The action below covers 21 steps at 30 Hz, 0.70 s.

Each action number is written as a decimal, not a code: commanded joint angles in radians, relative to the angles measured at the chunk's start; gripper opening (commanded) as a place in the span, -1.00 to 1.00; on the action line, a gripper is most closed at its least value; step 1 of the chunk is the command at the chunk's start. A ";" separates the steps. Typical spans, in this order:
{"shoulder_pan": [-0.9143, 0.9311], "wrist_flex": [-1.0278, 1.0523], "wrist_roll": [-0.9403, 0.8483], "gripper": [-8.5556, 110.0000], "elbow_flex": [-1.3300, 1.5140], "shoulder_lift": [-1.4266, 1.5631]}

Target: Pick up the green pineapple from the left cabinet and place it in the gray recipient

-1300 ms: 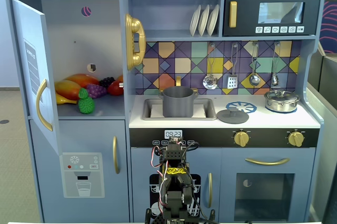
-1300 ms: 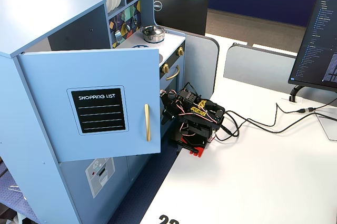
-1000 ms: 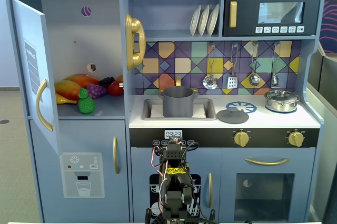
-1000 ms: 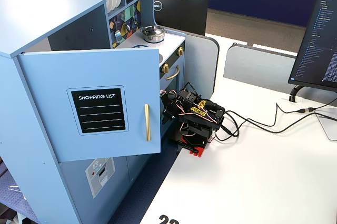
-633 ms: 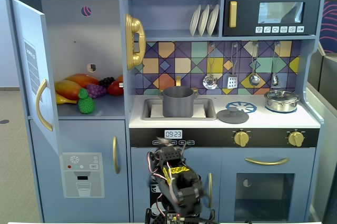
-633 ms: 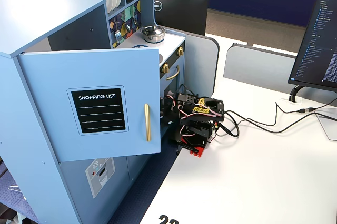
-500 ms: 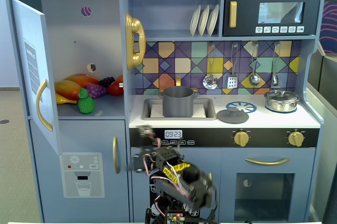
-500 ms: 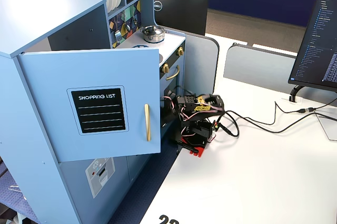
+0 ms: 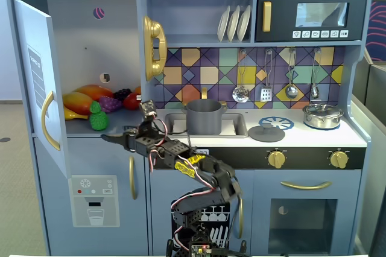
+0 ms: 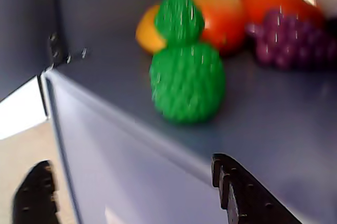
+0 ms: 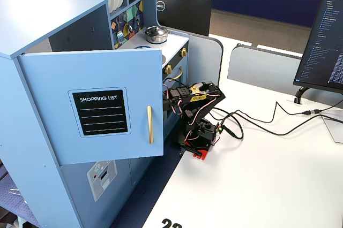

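Note:
The green pineapple (image 9: 96, 117) stands upright at the front of the shelf in the left cabinet (image 9: 90, 46), whose blue door (image 9: 37, 82) is swung open. In the wrist view the pineapple (image 10: 187, 77) is ahead of and above my open gripper (image 10: 130, 162), with the shelf's front edge between them. In a fixed view my gripper (image 9: 114, 138) is open and empty, just below and right of the pineapple, in front of the shelf edge. The gray recipient (image 9: 204, 116) stands in the sink. In the other fixed view the open door (image 11: 91, 105) hides the gripper and the pineapple.
A mango (image 9: 81, 101), purple grapes (image 9: 110, 103) and a red fruit (image 9: 131, 100) lie behind the pineapple. A gold handle (image 9: 154, 47) hangs on the cabinet's right wall. A gray lid (image 9: 266, 133) and a silver pot (image 9: 322, 115) sit on the counter. The arm's base (image 11: 201, 137) stands on a white table.

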 commanded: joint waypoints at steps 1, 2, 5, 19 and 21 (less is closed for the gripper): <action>0.028 -0.094 -0.014 -0.23 -0.146 -0.126; 0.029 -0.106 -0.014 -0.23 -0.167 -0.158; 0.054 -0.141 0.006 -0.21 -0.232 -0.250; 0.081 -0.206 0.000 -0.23 -0.495 -0.583; 0.069 -0.206 -0.006 -0.23 -0.543 -0.627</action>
